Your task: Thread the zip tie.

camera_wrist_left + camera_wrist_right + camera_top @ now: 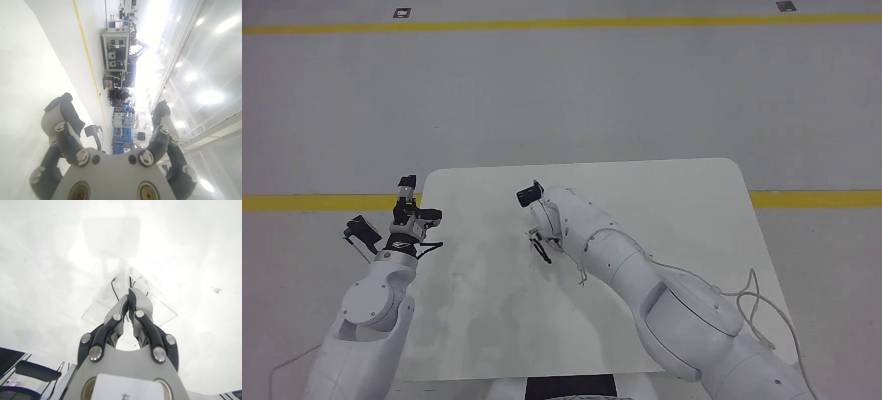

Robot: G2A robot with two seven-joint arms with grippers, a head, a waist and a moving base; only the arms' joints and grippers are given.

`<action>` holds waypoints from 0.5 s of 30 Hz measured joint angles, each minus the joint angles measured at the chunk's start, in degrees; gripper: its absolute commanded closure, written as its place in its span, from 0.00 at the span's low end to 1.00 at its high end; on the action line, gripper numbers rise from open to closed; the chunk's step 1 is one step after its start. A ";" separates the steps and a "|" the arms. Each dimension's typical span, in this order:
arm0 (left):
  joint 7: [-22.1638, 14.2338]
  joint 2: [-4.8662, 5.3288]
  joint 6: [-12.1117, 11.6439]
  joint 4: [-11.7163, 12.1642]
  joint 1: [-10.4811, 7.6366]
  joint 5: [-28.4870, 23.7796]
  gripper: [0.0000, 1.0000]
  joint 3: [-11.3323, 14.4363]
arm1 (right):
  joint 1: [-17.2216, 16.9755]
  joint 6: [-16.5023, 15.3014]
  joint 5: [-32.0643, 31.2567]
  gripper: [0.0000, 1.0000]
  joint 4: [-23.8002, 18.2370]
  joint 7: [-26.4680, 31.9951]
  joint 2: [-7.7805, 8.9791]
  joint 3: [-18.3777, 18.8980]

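From above the arms, the top camera looks down on the whole table (672, 220). The left wrist camera, behind the left gripper (113, 102), faces along the table's edge into the room. The right one, behind the right gripper (128, 294), looks closely down onto the tabletop.

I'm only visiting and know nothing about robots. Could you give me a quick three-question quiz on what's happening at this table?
1. True or false: the left gripper is open and holds nothing.
2. What is the right gripper shut on? A) a black zip tie B) a red cup C) a spoon
3. Fill in: the clear plate lies directly below the ____ gripper.

Key: 1 true; 2 A; 3 right.
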 measured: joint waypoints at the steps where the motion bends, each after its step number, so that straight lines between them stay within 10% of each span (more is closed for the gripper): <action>1: 0.00 0.00 0.00 0.00 0.00 0.00 0.00 0.00 | 0.01 -0.34 -0.04 1.00 -0.17 0.14 0.14 0.20; 4: 0.00 0.00 0.00 0.00 0.00 0.00 0.00 0.00 | -0.30 -0.63 -0.88 0.99 -0.70 0.33 0.60 0.60; 7: 0.00 0.00 0.00 0.00 0.00 0.00 0.00 0.00 | -0.78 -0.20 -1.57 0.76 -1.24 0.33 0.85 0.80; 15: 0.00 0.00 0.00 0.00 0.00 0.00 0.00 0.00 | -2.14 0.16 -3.20 0.78 -2.96 0.77 1.25 1.19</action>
